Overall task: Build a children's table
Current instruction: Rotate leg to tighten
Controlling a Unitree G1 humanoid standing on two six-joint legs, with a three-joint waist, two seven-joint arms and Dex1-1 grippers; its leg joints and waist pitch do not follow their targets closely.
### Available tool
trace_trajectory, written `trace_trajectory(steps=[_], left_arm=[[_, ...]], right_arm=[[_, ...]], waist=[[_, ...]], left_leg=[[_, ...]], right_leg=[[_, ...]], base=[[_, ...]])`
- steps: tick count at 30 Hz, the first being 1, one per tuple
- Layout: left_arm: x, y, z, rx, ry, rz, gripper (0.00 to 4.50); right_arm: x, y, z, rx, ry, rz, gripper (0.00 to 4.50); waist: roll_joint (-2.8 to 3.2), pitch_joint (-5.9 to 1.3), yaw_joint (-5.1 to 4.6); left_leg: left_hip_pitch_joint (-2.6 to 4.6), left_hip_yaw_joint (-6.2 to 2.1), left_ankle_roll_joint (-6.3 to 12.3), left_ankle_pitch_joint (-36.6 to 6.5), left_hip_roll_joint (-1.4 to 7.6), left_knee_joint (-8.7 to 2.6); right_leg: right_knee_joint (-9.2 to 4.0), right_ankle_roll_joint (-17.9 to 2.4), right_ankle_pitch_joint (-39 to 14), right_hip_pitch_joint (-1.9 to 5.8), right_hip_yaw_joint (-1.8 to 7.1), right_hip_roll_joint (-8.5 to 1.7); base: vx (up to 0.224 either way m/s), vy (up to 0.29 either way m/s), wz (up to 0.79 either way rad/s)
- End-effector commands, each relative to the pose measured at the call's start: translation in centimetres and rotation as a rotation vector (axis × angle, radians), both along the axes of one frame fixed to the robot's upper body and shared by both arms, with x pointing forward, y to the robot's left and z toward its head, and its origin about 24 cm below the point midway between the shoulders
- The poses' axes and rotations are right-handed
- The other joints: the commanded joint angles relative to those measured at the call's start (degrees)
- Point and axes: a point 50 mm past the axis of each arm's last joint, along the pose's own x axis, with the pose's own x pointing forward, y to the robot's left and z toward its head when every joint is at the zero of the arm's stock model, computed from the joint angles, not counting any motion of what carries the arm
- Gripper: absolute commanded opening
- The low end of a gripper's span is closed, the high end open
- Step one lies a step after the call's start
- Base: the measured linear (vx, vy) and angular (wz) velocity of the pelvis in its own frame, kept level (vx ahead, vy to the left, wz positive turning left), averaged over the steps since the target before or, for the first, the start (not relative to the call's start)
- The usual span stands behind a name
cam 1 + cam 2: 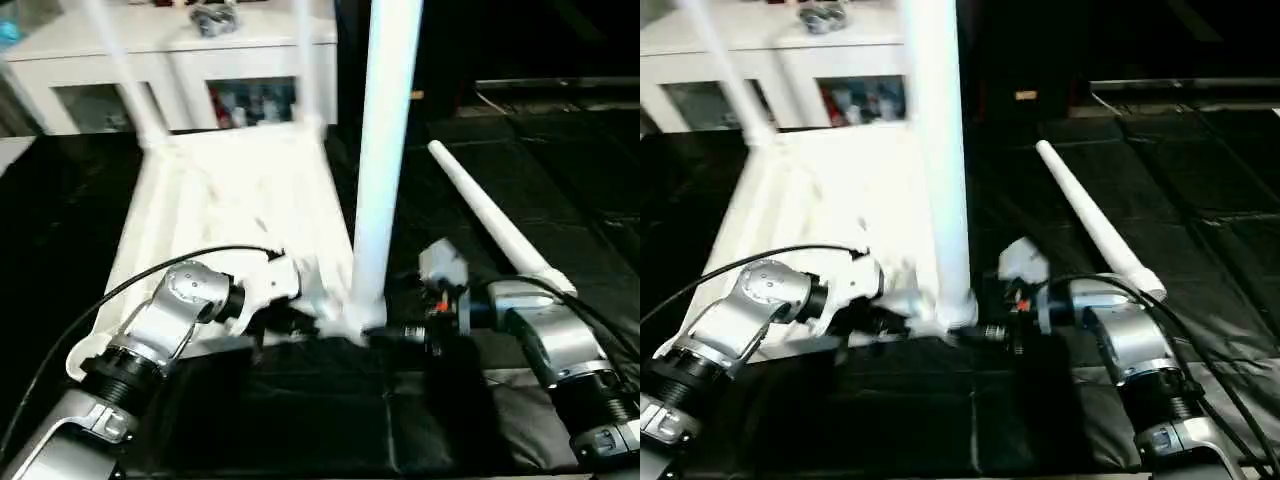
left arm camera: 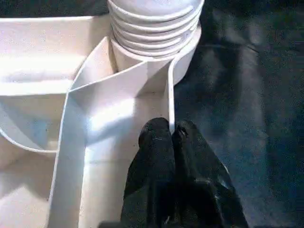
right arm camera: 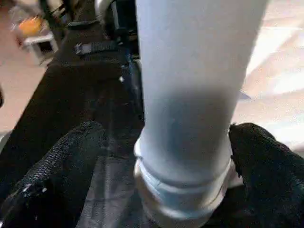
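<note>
The upright leg (image 1: 385, 150) stands in the near right corner socket of the upturned tabletop (image 1: 235, 200), between the spread right fingers (image 3: 266, 156); the left fingers (image 2: 156, 142) pinch the tabletop's edge wall.

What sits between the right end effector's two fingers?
The upright table leg, near its threaded base, stands between the open fingers with a clear gap only on the left side, in the right wrist view.

Head views are motion-blurred, white table top (image 1: 230, 200) blown out — dark mat (image 1: 330, 420) swallowing detail.
</note>
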Motion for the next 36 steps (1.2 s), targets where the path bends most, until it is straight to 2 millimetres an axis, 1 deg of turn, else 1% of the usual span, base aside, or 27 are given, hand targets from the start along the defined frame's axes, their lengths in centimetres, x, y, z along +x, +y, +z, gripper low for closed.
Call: trace_trajectory(steps=[1,3,4,6,8,9,12,15,17,18,19,21,22,26,30,33,34,36], left_arm=[[-0.6,-0.7,-0.2,0.023,0.027,-0.118,0.00],[-0.6,-0.8,-0.2,0.029,0.027,-0.134,0.00],[-0.7,-0.8,-0.2,0.032,0.028,-0.144,0.00],[-0.7,-0.8,-0.2,0.033,0.028,-0.150,0.00],[-0.8,-0.9,-0.1,0.032,0.031,-0.164,0.00],[-0.8,-0.9,-0.1,0.032,0.031,-0.165,0.00],[-0.9,-1.0,-0.2,0.032,0.035,-0.177,0.00],[-1.0,-1.0,-0.2,0.034,0.038,-0.185,0.00],[-1.0,-0.9,-0.3,0.035,0.038,-0.186,0.00],[-1.0,-0.9,-0.3,0.037,0.038,-0.186,0.00],[-1.0,-0.9,-0.3,0.037,0.038,-0.186,0.00],[-1.0,-0.9,-0.3,0.039,0.037,-0.184,0.00],[-0.9,-0.9,-0.3,0.039,0.037,-0.184,0.00],[-0.9,-0.8,-0.3,0.039,0.036,-0.174,0.00],[-0.5,-1.0,-0.3,0.018,0.043,-0.110,0.00],[-0.2,-1.1,-0.3,0.010,0.041,-0.076,0.00],[0.1,-1.2,-0.2,-0.005,0.034,-0.034,0.00],[1.1,-2.0,0.1,-0.054,0.001,0.124,0.00]], right_arm=[[0.1,0.6,0.3,-0.017,-0.016,0.058,4.48],[0.1,0.7,0.1,-0.034,-0.015,0.075,4.48],[0.1,0.8,-0.1,-0.046,-0.015,0.081,4.31],[0.1,0.8,-0.2,-0.051,-0.006,0.085,4.31],[0.1,0.8,-0.3,-0.056,0.002,0.088,4.31],[0.1,0.8,-0.3,-0.057,0.002,0.088,4.03],[0.1,0.8,-0.3,-0.053,0.013,0.097,3.87],[0.0,0.9,-0.4,-0.050,0.030,0.113,3.56],[0.0,0.9,-0.4,-0.051,0.036,0.118,3.41],[-0.1,0.8,-0.5,-0.054,0.044,0.127,3.20],[-0.1,0.8,-0.5,-0.054,0.044,0.127,3.11],[-0.1,0.8,-0.5,-0.054,0.048,0.131,3.05],[-0.1,0.8,-0.5,-0.054,0.049,0.131,2.91],[-0.1,1.0,-0.5,-0.037,0.063,0.130,2.82],[-0.2,1.2,-0.6,0.017,0.098,0.112,2.80],[-0.3,1.4,-0.6,0.036,0.108,0.095,2.79],[-0.2,1.6,-0.7,0.054,0.113,0.064,2.79],[0.0,3.0,-1.6,0.082,0.136,-0.093,2.79]], waist=[[-1.33,-3.99,-0.22],[-1.33,-4.10,-0.07],[-1.38,-4.12,0.00],[-1.47,-4.15,0.06],[-1.64,-4.28,0.02],[-1.65,-4.29,0.01],[-1.73,-4.35,0.05],[-1.84,-4.40,0.07],[-1.86,-4.45,0.13],[-1.88,-4.45,0.12],[-1.85,-4.50,0.16],[-1.83,-4.52,0.14],[-1.85,-4.48,0.13],[-1.77,-4.46,0.12],[-1.80,-4.39,0.11],[-1.76,-4.23,0.09],[-1.80,-4.17,0.10],[-1.54,-3.98,-0.04]], left_leg=[[0.81,0.21,4.08,-12.18,1.38,-3.88],[0.77,0.21,3.72,-12.36,1.38,-3.89],[0.78,0.26,3.59,-12.23,1.39,-3.91],[0.78,0.33,3.42,-12.35,1.34,-3.95],[0.53,0.27,3.44,-12.05,1.32,-3.96],[0.48,0.26,3.48,-12.01,1.31,-3.96],[0.27,0.28,3.78,-11.34,1.21,-3.83],[0.12,0.27,4.17,-10.56,1.17,-3.74],[0.11,0.28,4.43,-9.97,1.19,-3.68],[0.10,0.28,4.47,-9.85,1.21,-3.67],[0.19,0.29,4.49,-9.69,1.24,-3.64],[0.13,0.29,4.58,-9.40,1.23,-3.62],[0.11,0.31,4.58,-9.59,1.22,-3.63],[0.13,0.28,4.31,-10.18,1.19,-3.66],[0.12,0.30,4.18,-10.38,1.17,-3.68],[0.31,0.32,3.66,-11.96,1.19,-3.77],[0.48,0.41,3.44,-12.47,1.24,-3.78],[0.47,0.26,2.68,-13.34,1.14,-3.93]], right_leg=[[-3.84,-11.56,-18.14,2.61,3.03,-2.11],[-3.73,-11.44,-18.01,2.64,3.21,-2.13],[-3.67,-11.55,-17.42,2.59,3.34,-2.09],[-3.66,-11.63,-17.13,2.60,3.50,-1.99],[-3.40,-11.68,-16.03,2.83,3.55,-1.96],[-3.37,-11.69,-15.87,2.85,3.57,-1.97],[-3.38,-11.52,-15.76,2.96,3.57,-2.04],[-3.30,-11.60,-15.26,3.04,3.54,-2.02],[-3.20,-11.82,-14.69,3.05,3.54,-2.01],[-3.17,-11.94,-14.52,3.04,3.54,-2.02],[-3.12,-12.14,-14.13,2.99,3.55,-1.97],[-2.99,-12.48,-13.30,3.05,3.55,-1.95],[-3.03,-12.55,-13.44,3.06,3.54,-1.96],[-3.11,-12.38,-14.14,3.11,3.52,-1.97],[-3.14,-12.28,-14.79,3.11,3.53,-1.92],[-3.46,-11.84,-17.09,2.91,3.55,-1.94],[-3.62,-11.70,-17.95,2.79,3.63,-1.96],[-3.81,-11.12,-19.73,2.79,3.61,-1.98]], base=[[0.000,0.000,0.00],[0.000,0.000,0.00],[0.000,0.000,0.00],[0.000,0.000,0.00],[0.000,0.000,0.00],[0.000,0.000,0.00],[0.000,0.000,0.00],[0.000,0.000,0.00],[0.000,0.000,0.00],[0.000,0.000,0.00],[0.000,0.000,0.00],[0.000,0.000,0.00],[0.000,0.000,0.00],[0.000,0.000,0.00],[0.000,0.000,0.00],[0.000,0.000,0.00],[0.000,0.000,0.00],[0.000,0.000,0.00]])
